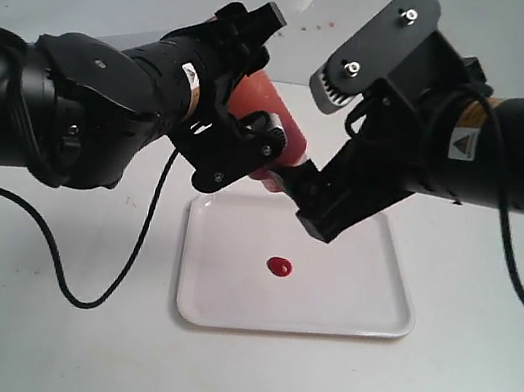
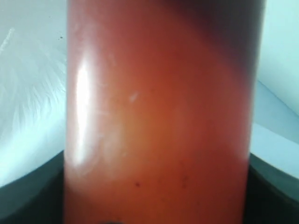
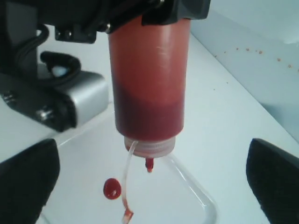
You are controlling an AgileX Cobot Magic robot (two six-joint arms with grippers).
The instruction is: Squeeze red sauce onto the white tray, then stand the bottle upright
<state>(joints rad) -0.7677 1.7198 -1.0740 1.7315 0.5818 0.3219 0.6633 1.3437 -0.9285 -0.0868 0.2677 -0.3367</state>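
Observation:
The bottle (image 1: pixel 276 129) hangs nozzle-down over the white tray (image 1: pixel 356 294), and my left gripper (image 1: pixel 255 103) is shut on its body. Up close the orange-red bottle (image 2: pixel 159 121) fills the left wrist view, black fingers (image 2: pixel 28 200) at its sides. Dark sauce sits low inside the bottle (image 3: pixel 148 93), and a drop hangs from the nozzle (image 3: pixel 149 164). One round blob of red sauce (image 1: pixel 279 266) lies on the tray, and the same red sauce (image 3: pixel 112 188) shows in the right wrist view. My right gripper (image 1: pixel 316 153) is open, and its fingers (image 3: pixel 275 179) stand wide of the bottle's lower end without touching it.
A thin translucent cap strap (image 3: pixel 126 186) dangles from the bottle's neck, smeared red at its end. The tray's rim (image 3: pixel 205 200) curves just below the nozzle. My left arm's black cable (image 1: pixel 73 290) hangs in a loop over the white table left of the tray. Red specks (image 3: pixel 257 51) dot the backdrop.

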